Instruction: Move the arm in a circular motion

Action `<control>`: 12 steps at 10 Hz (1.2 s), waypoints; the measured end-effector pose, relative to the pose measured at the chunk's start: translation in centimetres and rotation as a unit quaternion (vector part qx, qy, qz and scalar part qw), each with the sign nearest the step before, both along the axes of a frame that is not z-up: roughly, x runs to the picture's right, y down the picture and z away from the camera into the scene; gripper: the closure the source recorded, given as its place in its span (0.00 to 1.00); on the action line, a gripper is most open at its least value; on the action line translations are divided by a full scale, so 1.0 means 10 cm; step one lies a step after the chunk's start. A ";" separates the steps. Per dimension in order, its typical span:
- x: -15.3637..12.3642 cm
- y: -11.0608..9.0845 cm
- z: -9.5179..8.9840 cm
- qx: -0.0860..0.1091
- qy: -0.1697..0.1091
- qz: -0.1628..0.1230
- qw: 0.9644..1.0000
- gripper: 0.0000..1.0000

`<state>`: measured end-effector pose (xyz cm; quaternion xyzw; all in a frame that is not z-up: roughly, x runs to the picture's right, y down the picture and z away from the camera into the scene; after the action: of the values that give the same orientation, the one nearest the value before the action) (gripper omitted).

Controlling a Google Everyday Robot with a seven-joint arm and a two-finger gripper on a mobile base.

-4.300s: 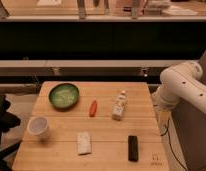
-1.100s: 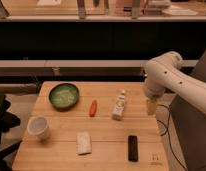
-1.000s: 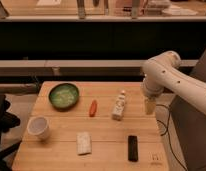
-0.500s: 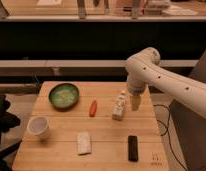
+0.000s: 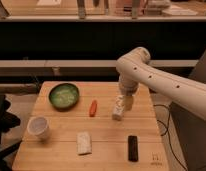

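Your arm (image 5: 152,81) comes in from the right over the wooden table (image 5: 103,152), with its beige gripper (image 5: 127,103) hanging right by the little white bottle (image 5: 117,111) mid-table, and honestly you can't tell if it's open or closed.

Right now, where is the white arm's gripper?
In the camera view, the beige gripper hangs from the large white robot arm over the right half of the wooden table, close beside the small white bottle, right of the orange stick.
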<state>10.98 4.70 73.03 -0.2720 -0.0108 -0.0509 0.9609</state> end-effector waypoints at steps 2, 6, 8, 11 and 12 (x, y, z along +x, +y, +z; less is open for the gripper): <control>-0.12 -0.01 0.01 0.002 -0.007 -0.011 1.000 0.20; -0.32 0.24 -0.22 0.001 -0.020 -0.024 1.000 0.20; -0.35 0.37 -0.30 -0.002 -0.022 -0.022 1.000 0.20; -0.17 0.35 -0.27 -0.005 -0.026 -0.023 0.999 0.20; -0.05 0.35 -0.27 -0.006 -0.020 -0.011 1.000 0.20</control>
<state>10.47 8.24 70.29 -0.2773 -0.0274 -0.0670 0.9581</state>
